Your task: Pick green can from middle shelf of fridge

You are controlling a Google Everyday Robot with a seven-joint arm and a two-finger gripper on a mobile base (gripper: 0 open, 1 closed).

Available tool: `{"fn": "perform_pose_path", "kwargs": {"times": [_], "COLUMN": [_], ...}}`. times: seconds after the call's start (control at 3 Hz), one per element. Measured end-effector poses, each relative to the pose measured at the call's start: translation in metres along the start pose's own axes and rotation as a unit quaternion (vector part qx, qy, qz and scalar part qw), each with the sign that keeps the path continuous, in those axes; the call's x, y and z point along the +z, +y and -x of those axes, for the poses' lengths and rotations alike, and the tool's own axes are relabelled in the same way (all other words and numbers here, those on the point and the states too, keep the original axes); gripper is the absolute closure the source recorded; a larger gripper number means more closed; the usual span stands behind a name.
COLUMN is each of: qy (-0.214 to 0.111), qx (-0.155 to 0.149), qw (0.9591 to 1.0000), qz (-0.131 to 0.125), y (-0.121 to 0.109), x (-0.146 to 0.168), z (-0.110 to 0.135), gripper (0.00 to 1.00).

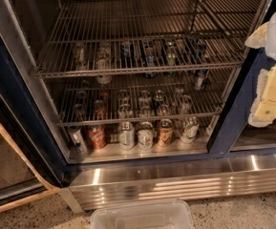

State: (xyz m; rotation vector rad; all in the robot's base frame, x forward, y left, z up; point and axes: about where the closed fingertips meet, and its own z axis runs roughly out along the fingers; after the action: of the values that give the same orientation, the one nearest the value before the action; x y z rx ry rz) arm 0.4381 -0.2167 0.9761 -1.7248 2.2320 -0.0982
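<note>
The fridge (233, 123) stands open, with a dark blue frame and chrome wire racks. The middle shelf (137, 119) is the lowest wire rack and carries several small cans in rows. A pale silvery can (184, 104) at its right end may be the green can, but I cannot tell it apart for certain. My gripper (267, 78), with cream and yellow pads, hangs at the right edge of the view in front of the blue door post. It is to the right of the shelf, outside the fridge, and holds nothing that I can see.
The upper wire rack (137, 70) is empty. On the pale fridge floor stand a red can (97, 136), white-and-green cans (126, 135) and others. A ribbed steel base panel (175, 182) runs below. A clear plastic bin (142, 216) sits on the ground in front.
</note>
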Motion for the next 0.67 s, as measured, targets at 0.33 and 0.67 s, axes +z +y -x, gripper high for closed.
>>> {"fn": "perform_pose_path", "kwargs": {"times": [0.33,0.67], "qy": [0.000,-0.044], "qx": [0.000,0.013], "qw": [1.0000,0.9989], "qz": [0.000,-0.006], "y": [0.000,-0.004], "x": [0.000,0.012], "z": [0.000,0.005], "gripper": [0.00,0.00]}}
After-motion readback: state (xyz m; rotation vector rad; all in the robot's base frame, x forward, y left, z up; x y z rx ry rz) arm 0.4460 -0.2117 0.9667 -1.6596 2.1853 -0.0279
